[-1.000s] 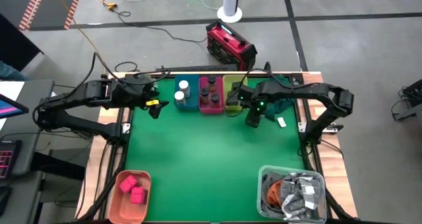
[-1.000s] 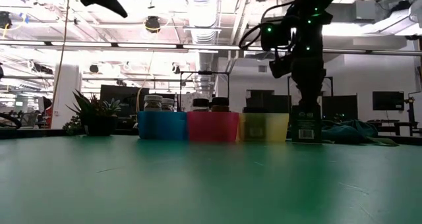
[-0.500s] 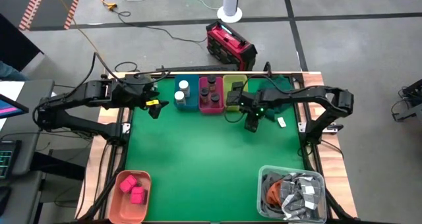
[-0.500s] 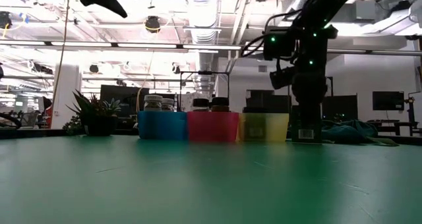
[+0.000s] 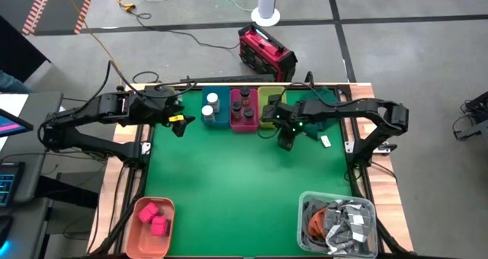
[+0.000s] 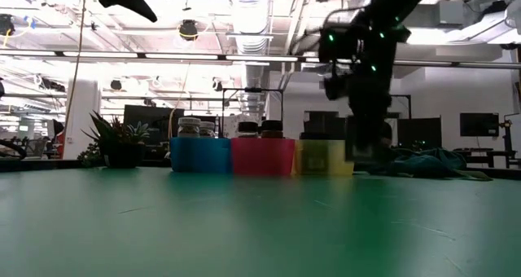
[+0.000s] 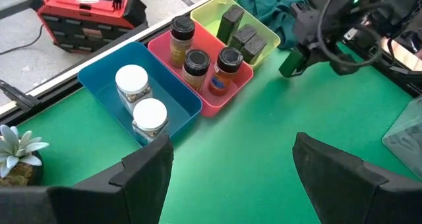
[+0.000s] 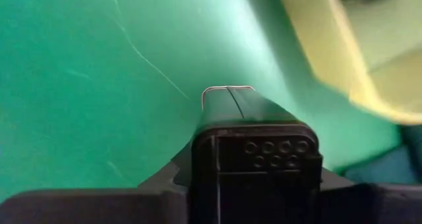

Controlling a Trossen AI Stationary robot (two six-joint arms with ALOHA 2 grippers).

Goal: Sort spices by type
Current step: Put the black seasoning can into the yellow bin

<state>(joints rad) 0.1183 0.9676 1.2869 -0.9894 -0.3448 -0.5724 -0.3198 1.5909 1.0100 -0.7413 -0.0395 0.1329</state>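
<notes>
My right gripper (image 5: 286,139) is shut on a black box (image 7: 291,61) just in front of the yellow bin (image 5: 268,107), which holds other black boxes. The blue bin (image 5: 216,110) holds white-capped jars and the pink bin (image 5: 244,110) dark-capped jars; all three stand in a row at the far edge. Pink blocks lie in a salmon tray (image 5: 152,217) at the near left. My left gripper (image 7: 231,171) hangs open above the table, left of the blue bin, touching nothing. My right gripper pinches the black box by its upper end (image 8: 254,155) between its two fingers, coming from above and pointing down. The box hangs roughly upright below the fingers (image 6: 363,126). Whether its lower end (image 8: 227,95) is clear of the table I cannot tell.
A dark green cloth (image 5: 328,118) lies bunched at the far right, behind the right arm. A clear bin (image 5: 339,225) with grey packets and orange cord stands at the near right. A small white piece (image 5: 325,141) lies right of the gripper. A small plant (image 7: 16,151) stands at the far left.
My right gripper has come down around the standing black box, shut on it, and gone toward the table's left edge, carrying the box with it to a spot in front of the yellow bin.
</notes>
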